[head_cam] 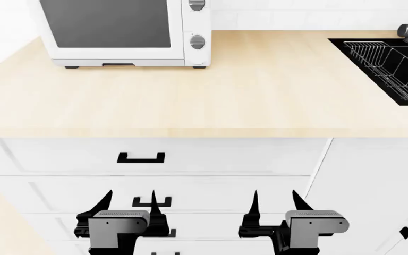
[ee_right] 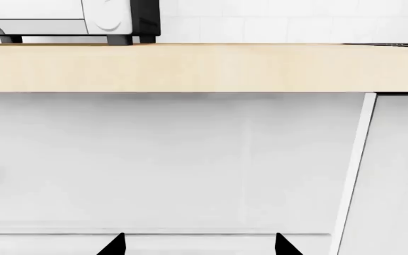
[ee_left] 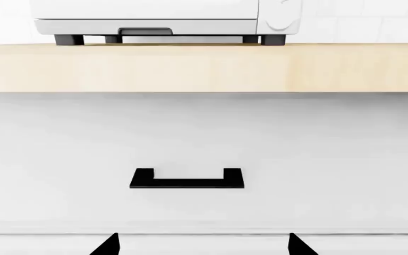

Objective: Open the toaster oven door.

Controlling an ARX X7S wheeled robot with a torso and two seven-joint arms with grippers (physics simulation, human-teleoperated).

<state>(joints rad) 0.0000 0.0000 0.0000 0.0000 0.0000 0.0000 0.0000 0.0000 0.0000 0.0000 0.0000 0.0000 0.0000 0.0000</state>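
Note:
The white toaster oven point(head_cam: 189, 24) stands at the back left of the wooden counter, two silver-grey knobs point(head_cam: 197, 42) on its right panel. Its door point(head_cam: 108, 24), with a dark grey glass window, is shut; the bar handle is at its bottom centre. The left wrist view shows only the oven's underside, door handle and feet point(ee_left: 154, 26); the right wrist view shows its right corner point(ee_right: 108, 16). My left gripper point(head_cam: 129, 201) and right gripper point(head_cam: 275, 201) are both open and empty, low in front of the white drawers, well below and short of the oven.
The wooden counter point(head_cam: 246, 90) juts out above the grippers. White drawers with black handles point(head_cam: 141, 158) face them; one handle point(ee_left: 186, 178) lies ahead of the left gripper. A black sink with a wire rack point(head_cam: 395, 64) and a tap sit at the back right.

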